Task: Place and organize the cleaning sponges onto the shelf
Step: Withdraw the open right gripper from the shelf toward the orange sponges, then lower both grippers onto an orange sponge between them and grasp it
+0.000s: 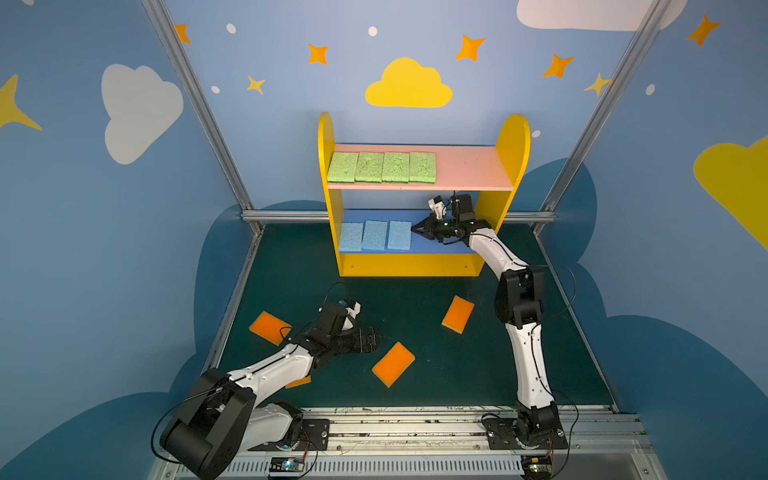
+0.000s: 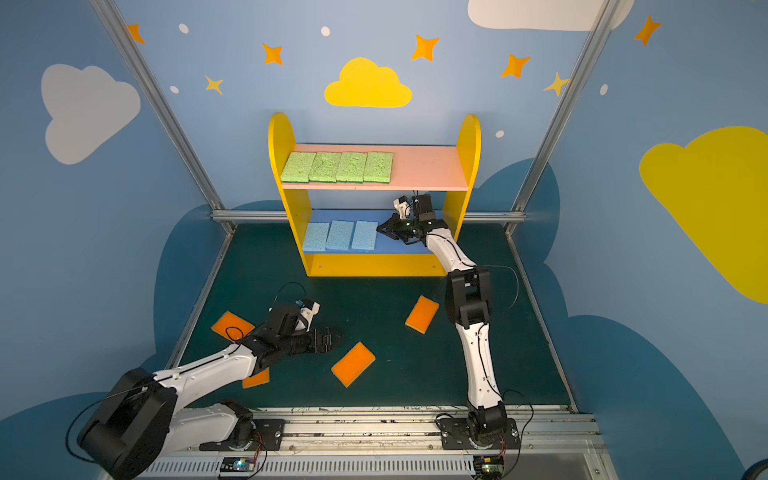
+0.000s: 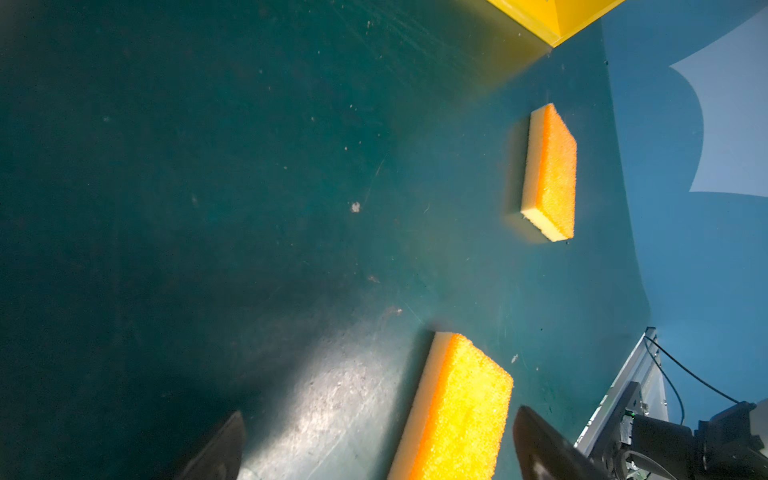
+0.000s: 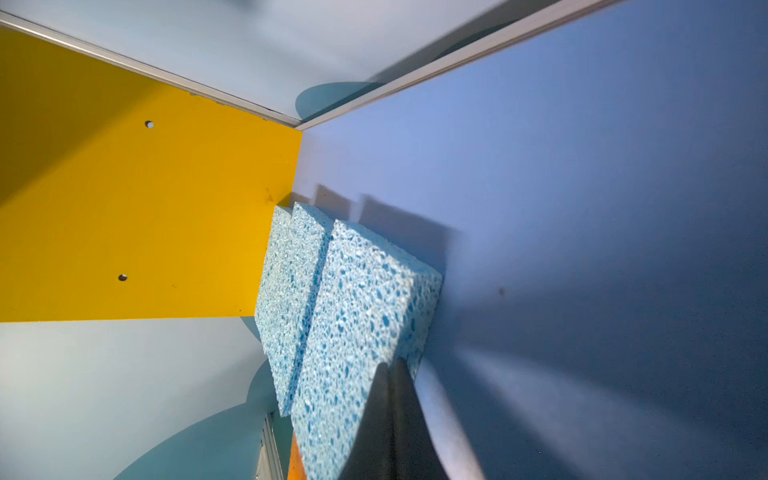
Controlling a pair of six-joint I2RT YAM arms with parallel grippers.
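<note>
Right claw (image 1: 413, 227) sits pinched together beside a blue sponge (image 1: 399, 235) (blue board (image 1: 374, 215)); left claw (image 1: 376, 337) gapes, empty.

A shelf (image 1: 513, 141) with yellow sides and base holds four pale, pitted green sponges (image 1: 382, 167) on its pink board (image 1: 469, 166) and three speckled light blue sponges (image 1: 374, 235) on its blue board (image 1: 440, 248). Yellow-layered orange sponges (image 1: 393, 363) lie on the dark teal counter (image 1: 415, 299). The blue walls (image 1: 291, 124) show white and yellow clouds and orange stars.
</note>
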